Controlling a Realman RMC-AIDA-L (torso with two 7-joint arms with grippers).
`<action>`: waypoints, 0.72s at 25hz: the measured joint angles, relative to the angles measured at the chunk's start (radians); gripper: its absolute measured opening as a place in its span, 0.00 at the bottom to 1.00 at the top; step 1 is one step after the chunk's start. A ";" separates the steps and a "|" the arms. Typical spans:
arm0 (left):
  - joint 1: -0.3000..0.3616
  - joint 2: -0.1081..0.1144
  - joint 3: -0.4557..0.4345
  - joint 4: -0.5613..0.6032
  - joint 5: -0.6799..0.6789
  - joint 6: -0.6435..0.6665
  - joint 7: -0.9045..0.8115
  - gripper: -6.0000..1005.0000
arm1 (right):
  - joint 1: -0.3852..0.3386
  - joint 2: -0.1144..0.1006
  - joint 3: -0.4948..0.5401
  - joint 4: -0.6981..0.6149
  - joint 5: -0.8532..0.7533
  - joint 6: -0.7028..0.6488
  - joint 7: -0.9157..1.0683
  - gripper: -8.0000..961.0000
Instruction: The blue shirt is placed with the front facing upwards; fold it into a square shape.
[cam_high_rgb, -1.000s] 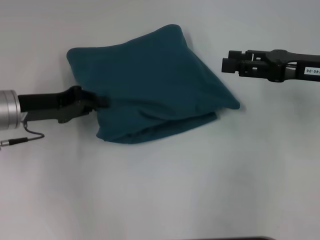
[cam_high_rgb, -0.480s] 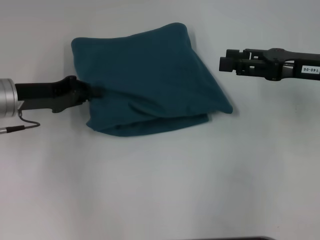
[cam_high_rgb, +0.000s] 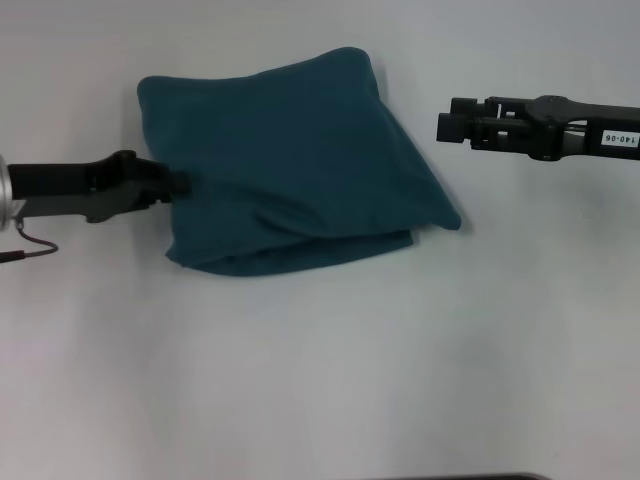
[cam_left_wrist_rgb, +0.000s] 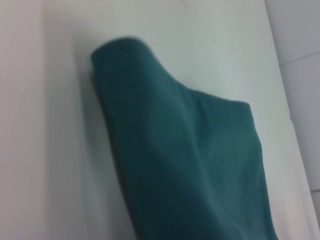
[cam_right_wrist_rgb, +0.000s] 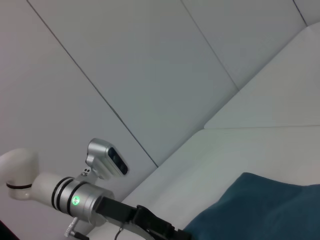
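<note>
The blue shirt lies folded into a rough, skewed square on the white table, plain teal side up with no letters showing. Its near edge shows stacked layers. My left gripper is at the shirt's left edge, low on the table, shut on the cloth there. My right gripper hovers just off the shirt's right side, holding nothing and not touching it. The shirt fills only the middle and lower part of the left wrist view. In the right wrist view a corner of the shirt shows, with my left arm beyond it.
The white table stretches bare in front of the shirt. A thin cable hangs by my left wrist. Grey wall panels stand behind the table.
My left gripper has pulled back to the left, dragging the shirt's left edge and the whole bundle a little leftward. The right arm has barely moved.
</note>
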 joint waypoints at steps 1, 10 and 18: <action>0.004 0.000 -0.005 -0.008 -0.003 0.001 0.004 0.10 | 0.000 0.000 0.000 0.000 0.000 0.001 0.000 0.71; 0.106 -0.007 -0.205 -0.127 -0.160 0.165 0.147 0.36 | 0.008 -0.001 0.009 0.000 0.003 -0.005 0.000 0.71; 0.178 -0.027 -0.237 -0.095 -0.308 0.467 0.570 0.66 | 0.014 -0.002 0.016 -0.008 -0.019 -0.007 -0.100 0.71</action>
